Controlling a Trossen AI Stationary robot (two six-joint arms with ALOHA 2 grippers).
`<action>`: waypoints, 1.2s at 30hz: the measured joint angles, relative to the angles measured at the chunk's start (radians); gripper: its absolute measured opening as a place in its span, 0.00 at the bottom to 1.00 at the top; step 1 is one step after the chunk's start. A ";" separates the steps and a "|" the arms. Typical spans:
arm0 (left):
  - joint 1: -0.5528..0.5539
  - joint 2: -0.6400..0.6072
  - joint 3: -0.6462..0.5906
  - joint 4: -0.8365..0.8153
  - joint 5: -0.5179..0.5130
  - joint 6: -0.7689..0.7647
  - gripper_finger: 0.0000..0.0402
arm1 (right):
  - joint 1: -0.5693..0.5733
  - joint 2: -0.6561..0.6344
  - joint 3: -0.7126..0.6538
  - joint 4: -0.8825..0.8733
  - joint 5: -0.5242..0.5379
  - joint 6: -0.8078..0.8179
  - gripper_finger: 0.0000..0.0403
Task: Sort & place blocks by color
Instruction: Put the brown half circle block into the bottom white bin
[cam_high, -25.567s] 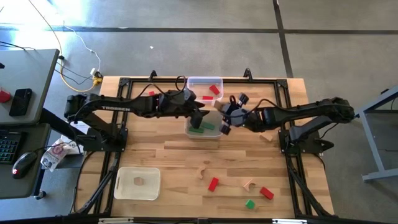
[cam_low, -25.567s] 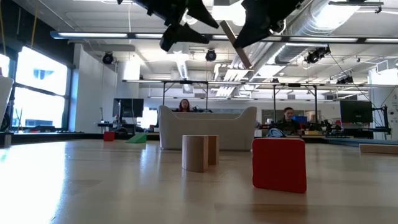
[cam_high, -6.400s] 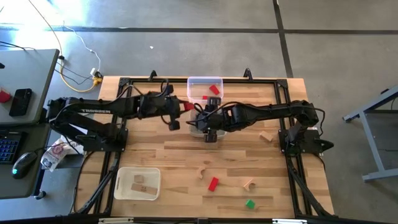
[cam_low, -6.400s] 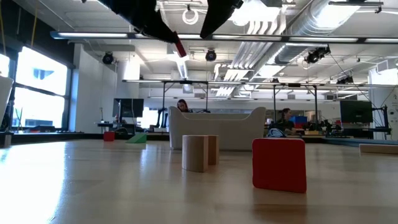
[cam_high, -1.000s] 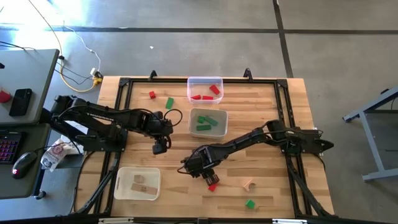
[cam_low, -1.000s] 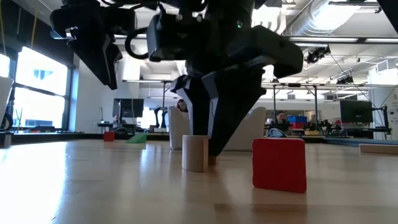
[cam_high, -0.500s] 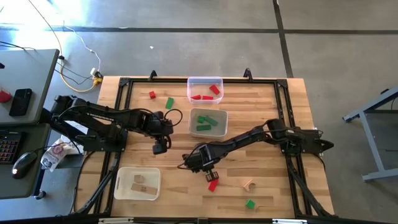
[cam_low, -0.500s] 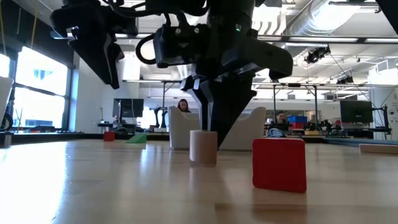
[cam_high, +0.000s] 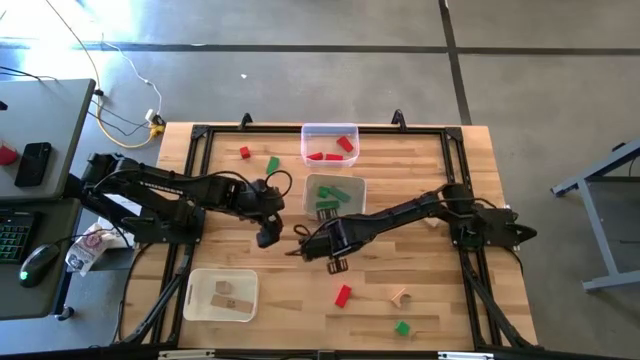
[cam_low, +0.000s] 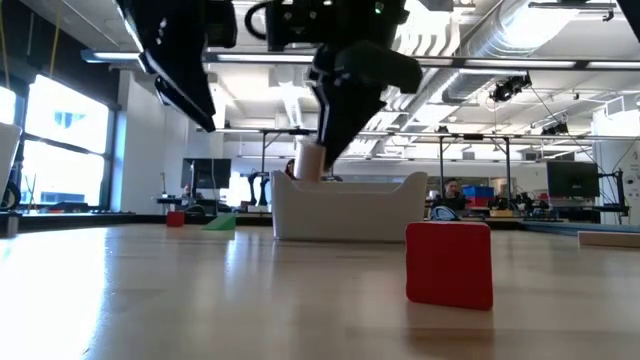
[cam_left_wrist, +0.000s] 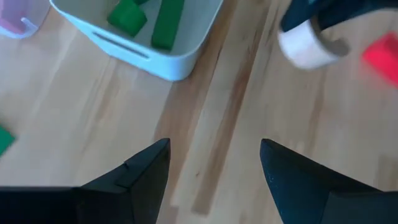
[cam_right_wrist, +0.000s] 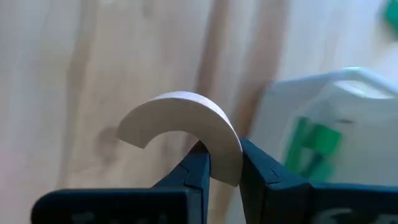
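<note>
Arch-shaped wooden block (cam_right_wrist: 186, 127) hangs pinched in the right claw (cam_right_wrist: 219, 163), above the table.

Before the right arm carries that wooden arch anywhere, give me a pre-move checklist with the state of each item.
1. Right gripper shut on the arch block: ok.
2. Arch block clear of the table: ok.
3. Grip centred on the arch: not ok, it pinches one end.
4. Left gripper open, holding nothing: ok.
5. White tray of wood blocks has room: ok.
6. Path past the left arm: cannot tell.
</note>
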 joint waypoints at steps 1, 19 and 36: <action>0.000 0.000 0.000 0.018 0.004 -0.020 0.58 | 0.000 -0.007 0.000 0.001 0.026 0.000 0.09; 0.001 0.000 0.000 0.324 0.059 -0.120 0.58 | 0.002 -0.028 0.000 -0.007 0.444 0.085 0.08; 0.001 0.000 0.000 0.389 0.051 -0.120 0.58 | 0.046 -0.028 0.116 -0.019 0.558 0.135 0.07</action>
